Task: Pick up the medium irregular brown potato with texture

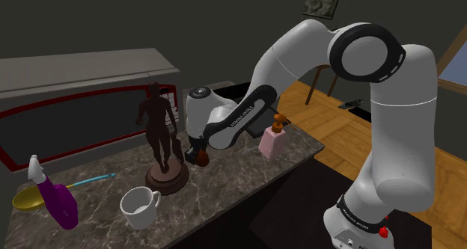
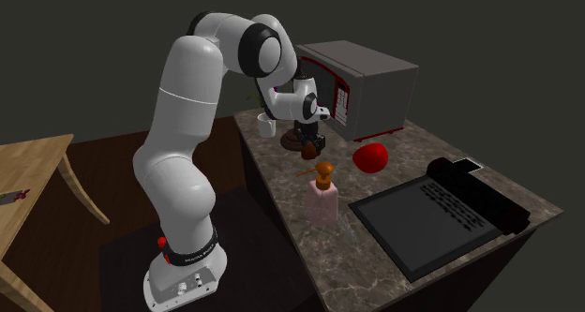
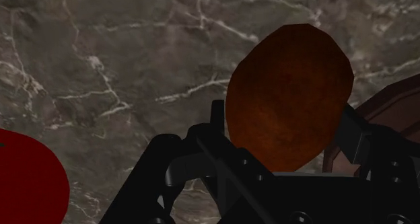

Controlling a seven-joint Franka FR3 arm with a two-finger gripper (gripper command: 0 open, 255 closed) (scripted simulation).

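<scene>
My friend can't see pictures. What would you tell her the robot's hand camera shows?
A brown potato is clasped by the black claw, with a dark veined counter behind it. Part of a red thing shows beside the claw.

arm [image 1: 389, 120]: elbow raised, forearm angled down | wrist [image 1: 200, 113]: pointing downward | pincer [image 1: 200, 158]: fingers clamped on potato [image 3: 289, 95]

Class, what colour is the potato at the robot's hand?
The potato is dark reddish brown, faintly mottled; the wrist view shows it best.
</scene>
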